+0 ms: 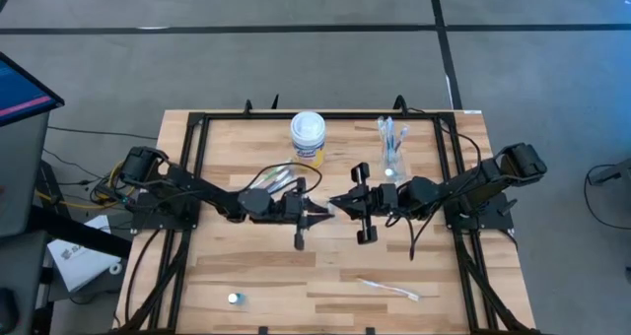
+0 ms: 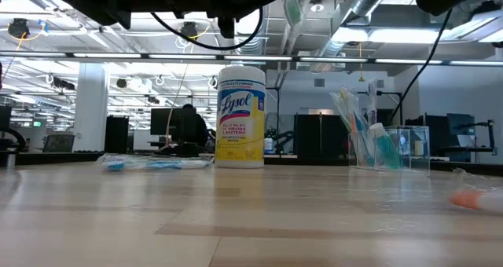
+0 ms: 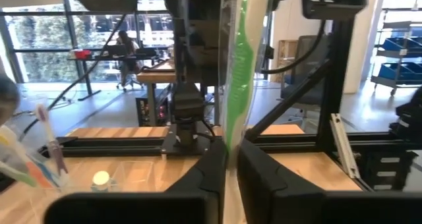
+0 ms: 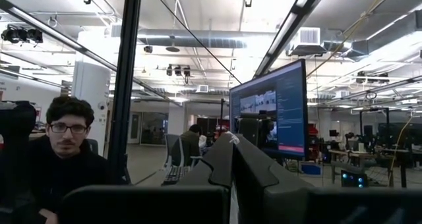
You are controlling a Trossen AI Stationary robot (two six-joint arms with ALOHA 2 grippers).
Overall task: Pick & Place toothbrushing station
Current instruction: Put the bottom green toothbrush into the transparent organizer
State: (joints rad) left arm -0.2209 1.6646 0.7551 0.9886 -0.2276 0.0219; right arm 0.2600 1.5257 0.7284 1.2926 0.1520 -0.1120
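A green toothbrush (image 3: 244, 59) in a clear wrapper stands upright in the air above the table's middle, between my two grippers. My left gripper (image 3: 231, 174) is shut on it, and from the low view its lower end (image 2: 292, 8) shows high above the table. My right gripper (image 4: 232, 151) faces the left one (image 1: 317, 214) from higher up and is shut as well (image 1: 335, 205). A clear holder with several toothbrushes (image 1: 391, 143) stands on the table at the far right. My left gripper pinches the wrapped toothbrush between its two fingers at the wrapper's lower part (image 3: 231, 159), coming level from the table's left, fingers across the brush. The brush stands upright above the fingers, clear of the table. My right gripper has a thin pale strip of wrapper (image 4: 233, 199) between its shut fingers; which part of the wrapper this is stays hidden behind the fingers.
A white-lidded yellow canister (image 1: 308, 138) stands far centre. More wrapped toothbrushes (image 1: 281, 175) lie left of centre. A white toothbrush (image 1: 389, 290) and a small cup (image 1: 234, 299) lie near the front edge. A black frame (image 1: 197, 118) runs round the table.
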